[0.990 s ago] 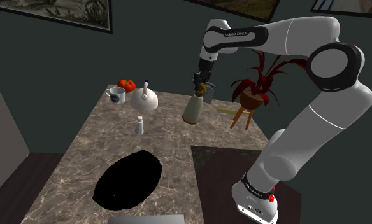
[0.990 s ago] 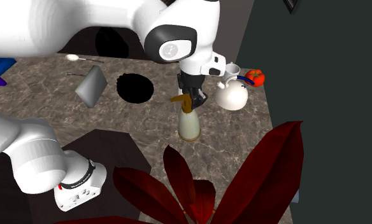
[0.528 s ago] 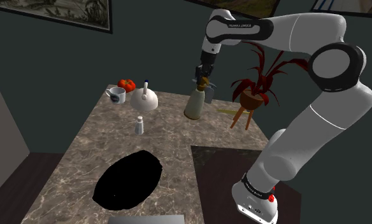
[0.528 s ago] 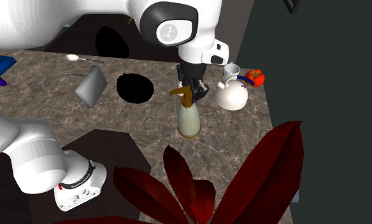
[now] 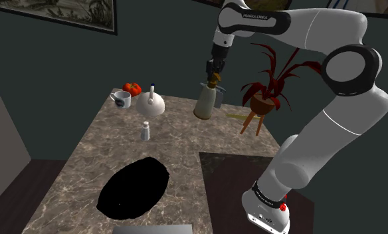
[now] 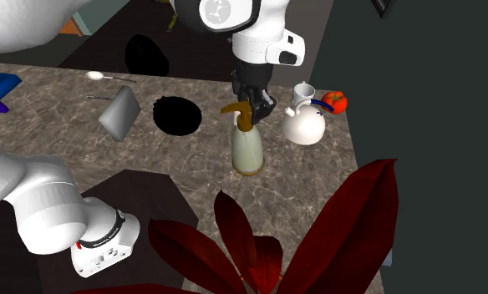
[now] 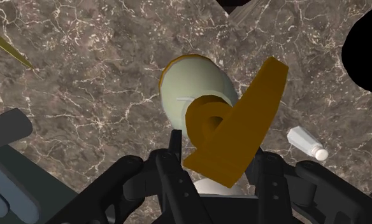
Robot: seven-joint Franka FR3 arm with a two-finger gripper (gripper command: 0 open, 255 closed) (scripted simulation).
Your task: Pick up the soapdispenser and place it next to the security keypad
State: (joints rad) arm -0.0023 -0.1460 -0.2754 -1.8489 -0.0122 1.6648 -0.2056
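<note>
The soap dispenser [image 5: 203,104] is a cream bottle with a brown pump head. It is upright at the back of the marble table [image 5: 119,149]. My black gripper [image 5: 214,72] comes down on it from above, shut on the pump head. In the wrist view the fingers [image 7: 173,159] clasp the lower end of the brown pump [image 7: 232,137], with the bottle body [image 7: 194,86] below. The security keypad [image 5: 218,98], a grey wedge, is well away from the bottle. In the second exterior view the keypad [image 6: 119,113] lies well to the left of the dispenser [image 6: 247,149] and gripper [image 6: 252,93].
A white teapot [image 5: 150,104], a mug [image 5: 121,100] and a red tomato [image 5: 132,88] stand at the back left. A small shaker [image 5: 145,131] is mid-table. A red potted plant [image 5: 266,93] is on a stool at the right. A black area [image 5: 134,187] cuts into the tabletop.
The gripper has carried the dispenser toward the back of the table and raised it from tilted to upright. The arm's wrist has risen.
</note>
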